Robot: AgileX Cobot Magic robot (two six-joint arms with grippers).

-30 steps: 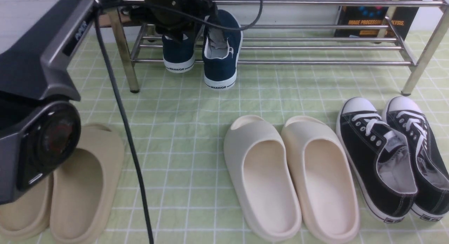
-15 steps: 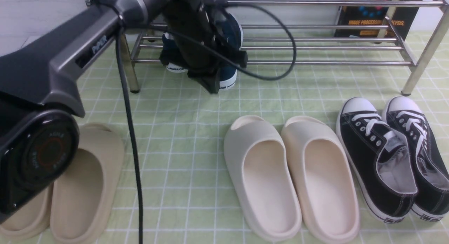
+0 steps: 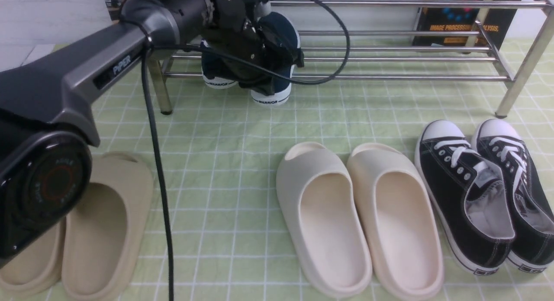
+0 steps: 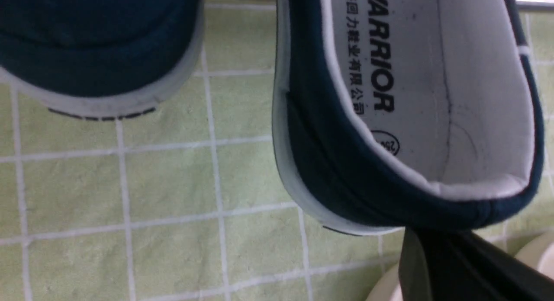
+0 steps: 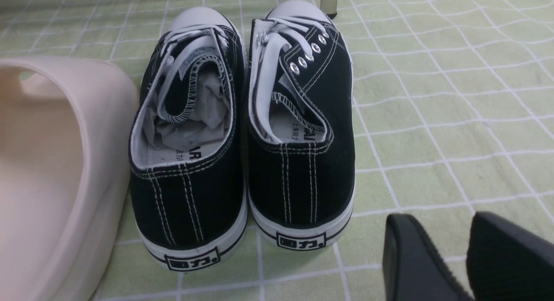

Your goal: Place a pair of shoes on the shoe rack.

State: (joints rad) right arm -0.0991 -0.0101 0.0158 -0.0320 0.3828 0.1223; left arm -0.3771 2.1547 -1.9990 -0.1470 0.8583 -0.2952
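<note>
Two navy slip-on shoes stand toes-in on the low rail of the chrome shoe rack point(image 3: 389, 59). The left navy shoe point(image 3: 220, 78) is mostly hidden by my left arm. The right navy shoe point(image 3: 269, 97) has its heel hanging over the front rail. My left gripper point(image 3: 264, 85) is shut and sits against that heel; in the left wrist view the gripper point(image 4: 437, 266) touches the back of the shoe point(image 4: 337, 171), with the other shoe point(image 4: 99, 54) beside it. My right gripper point(image 5: 446, 227) is open and empty, low over the mat.
Black lace-up sneakers point(image 3: 476, 193) stand at the right, just ahead of my right gripper in the right wrist view point(image 5: 242, 141). Cream slides point(image 3: 359, 219) lie in the middle, beige slides point(image 3: 95, 227) at the left. A dark box point(image 3: 463, 20) stands behind the rack.
My left gripper came down from above the navy shoes to the heel of the right one. That heel has shifted slightly left and toward the rack.
</note>
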